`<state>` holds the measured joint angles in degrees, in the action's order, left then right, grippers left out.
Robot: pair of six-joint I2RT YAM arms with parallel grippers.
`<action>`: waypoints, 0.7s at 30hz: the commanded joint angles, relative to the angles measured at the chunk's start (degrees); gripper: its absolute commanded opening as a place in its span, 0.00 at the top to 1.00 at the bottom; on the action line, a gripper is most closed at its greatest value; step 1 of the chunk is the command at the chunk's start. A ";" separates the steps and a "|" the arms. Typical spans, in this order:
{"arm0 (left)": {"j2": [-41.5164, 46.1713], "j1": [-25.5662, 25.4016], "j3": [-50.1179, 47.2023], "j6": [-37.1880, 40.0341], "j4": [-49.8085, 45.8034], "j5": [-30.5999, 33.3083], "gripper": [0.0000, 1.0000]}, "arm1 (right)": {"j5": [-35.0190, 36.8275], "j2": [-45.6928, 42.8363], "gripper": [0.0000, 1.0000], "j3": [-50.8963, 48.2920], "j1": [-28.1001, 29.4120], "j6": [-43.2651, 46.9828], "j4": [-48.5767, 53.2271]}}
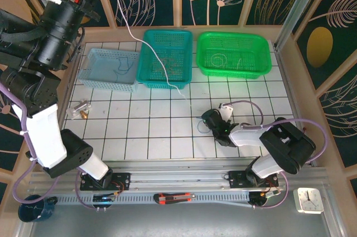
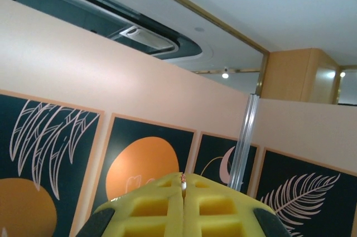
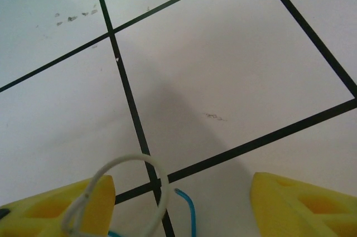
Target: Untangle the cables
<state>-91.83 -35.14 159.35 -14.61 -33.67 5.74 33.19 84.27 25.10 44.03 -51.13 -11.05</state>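
Mid-untangle: left gripper [image 2: 183, 195] pinches white cable [image 1: 175, 87] aloft; right gripper [image 3: 181, 203], jaws spread, should next close on blue cable [image 3: 191, 208].

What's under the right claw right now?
On the tiled table, between the open right claw's fingers, a white cable loop and a blue cable end show. Their remaining lengths run out of the bottom of the wrist view.

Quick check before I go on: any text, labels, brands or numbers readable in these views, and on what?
No text can be read.
Small white clock at the table's near right corner: dial marks too small to read.
Orange disc on the wall panel: faint pale marks, too blurred to read.
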 commanded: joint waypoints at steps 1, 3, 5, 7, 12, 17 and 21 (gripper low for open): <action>2.55 0.32 -0.92 2.92 -0.02 3.45 1.00 | 3.95 2.86 0.30 0.93 -1.36 -2.55 9.14; 3.68 0.25 -1.80 3.78 -0.33 4.68 1.00 | 3.38 3.81 0.30 1.08 -1.62 -2.26 8.89; 4.65 0.32 -3.09 4.36 -0.64 5.45 1.00 | 2.55 4.23 0.30 0.93 -1.74 -2.13 8.24; 5.30 0.33 -4.36 4.72 -1.09 5.90 1.00 | 1.96 4.65 0.30 0.83 -2.08 -2.62 8.20; 5.60 0.29 -7.75 5.87 -4.29 8.78 1.00 | -0.34 4.94 0.31 0.14 -3.40 -4.74 7.30; 12.72 0.33 -26.15 7.98 2.08 15.07 1.00 | -3.35 4.76 0.32 -0.53 -5.25 -6.41 5.53; 22.56 0.32 -45.80 10.64 15.10 21.66 1.00 | -6.22 3.52 0.33 -1.41 -8.74 -8.50 4.83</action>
<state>-73.69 -35.14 120.05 -7.35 -28.53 20.58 30.00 84.77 26.85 40.49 -55.83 -8.60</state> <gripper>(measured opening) 0.043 0.672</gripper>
